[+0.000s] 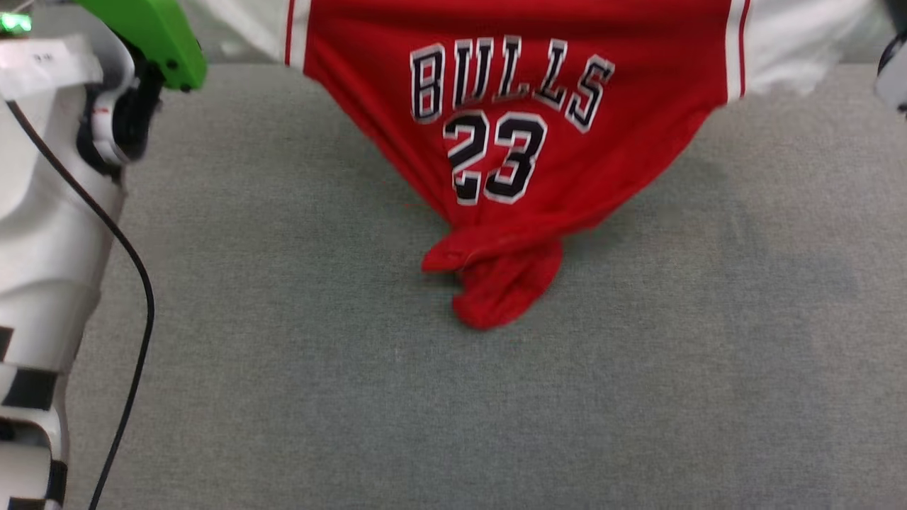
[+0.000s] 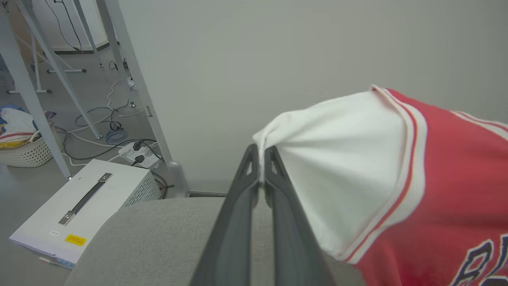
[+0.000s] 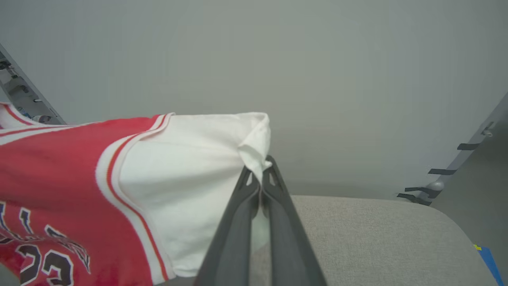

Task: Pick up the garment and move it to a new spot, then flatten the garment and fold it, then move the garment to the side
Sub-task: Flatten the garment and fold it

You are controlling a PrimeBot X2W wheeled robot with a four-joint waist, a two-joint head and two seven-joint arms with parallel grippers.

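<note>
Head view: garment (image 1: 510,142) hangs above grey padded table (image 1: 283,368), bunched hem apparently touching it. My left gripper (image 2: 261,155) pinches one white sleeve (image 2: 337,159), my right gripper (image 3: 260,169) the other. Soft, light, limp; sleeve tips seem good holds.

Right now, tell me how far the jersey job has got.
Done: the garment is picked up, the left gripper shut on one white sleeve and the right gripper on the other sleeve. In hand: it hangs spread between them, print facing the head camera, its bunched hem touching the grey surface. Left: laying it flat, folding it, moving it aside.
</note>
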